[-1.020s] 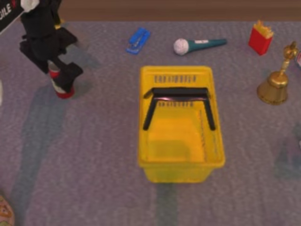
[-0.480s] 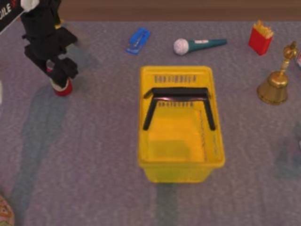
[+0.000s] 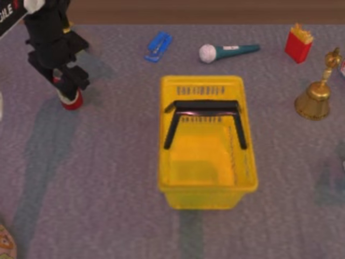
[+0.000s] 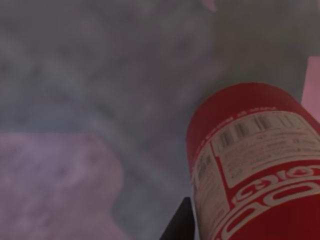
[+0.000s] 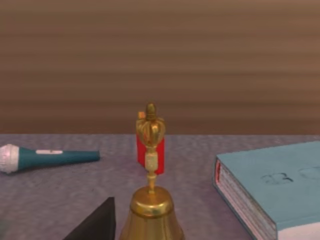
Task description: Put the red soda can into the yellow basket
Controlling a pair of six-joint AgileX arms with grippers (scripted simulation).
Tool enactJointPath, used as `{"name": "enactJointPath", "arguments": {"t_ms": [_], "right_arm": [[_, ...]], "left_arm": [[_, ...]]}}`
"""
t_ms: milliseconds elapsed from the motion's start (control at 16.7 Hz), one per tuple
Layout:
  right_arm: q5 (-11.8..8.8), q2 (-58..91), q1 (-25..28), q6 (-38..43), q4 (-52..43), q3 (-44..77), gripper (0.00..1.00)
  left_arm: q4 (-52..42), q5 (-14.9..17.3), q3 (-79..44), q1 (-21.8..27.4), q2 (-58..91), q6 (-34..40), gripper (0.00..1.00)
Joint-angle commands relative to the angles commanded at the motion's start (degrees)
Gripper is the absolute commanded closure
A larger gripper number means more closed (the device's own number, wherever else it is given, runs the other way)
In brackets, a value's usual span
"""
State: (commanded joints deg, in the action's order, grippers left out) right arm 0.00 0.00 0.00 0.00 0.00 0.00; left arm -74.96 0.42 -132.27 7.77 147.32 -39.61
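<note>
Left gripper (image 3: 69, 89) barely shifted, jaws gripping red soda can (image 3: 71, 100), far-left table

Compared with a second ago, the left gripper (image 3: 69, 86) now sits a little farther from the yellow basket (image 3: 207, 186) and lower over the red soda can (image 3: 70, 100), covering most of it. Since half a second ago it barely shifts, nudging slightly toward the basket.

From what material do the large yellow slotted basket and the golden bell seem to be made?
The large yellow slotted basket looks like moulded plastic: matte, uniform colour, cut slots in its walls, black handles. The golden bell looks like polished brass or similar metal: bright highlights on a smooth golden surface. Neither is certain in a rendering.
</note>
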Motion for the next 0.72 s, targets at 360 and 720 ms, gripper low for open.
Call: {"name": "enactJointPath", "arguments": {"t_ms": [360,720], "right_arm": [[0.00,0.00,0.00,0.00,0.00,0.00,0.00],[0.00,0.00,0.00,0.00,0.00,0.00,0.00]], "left_arm": [[3.52,2.48,1.81,0.42,-0.41,0.99,1.00],[25.28,17.35,12.45,2.78,-3.97,8.26,1.00]]}}
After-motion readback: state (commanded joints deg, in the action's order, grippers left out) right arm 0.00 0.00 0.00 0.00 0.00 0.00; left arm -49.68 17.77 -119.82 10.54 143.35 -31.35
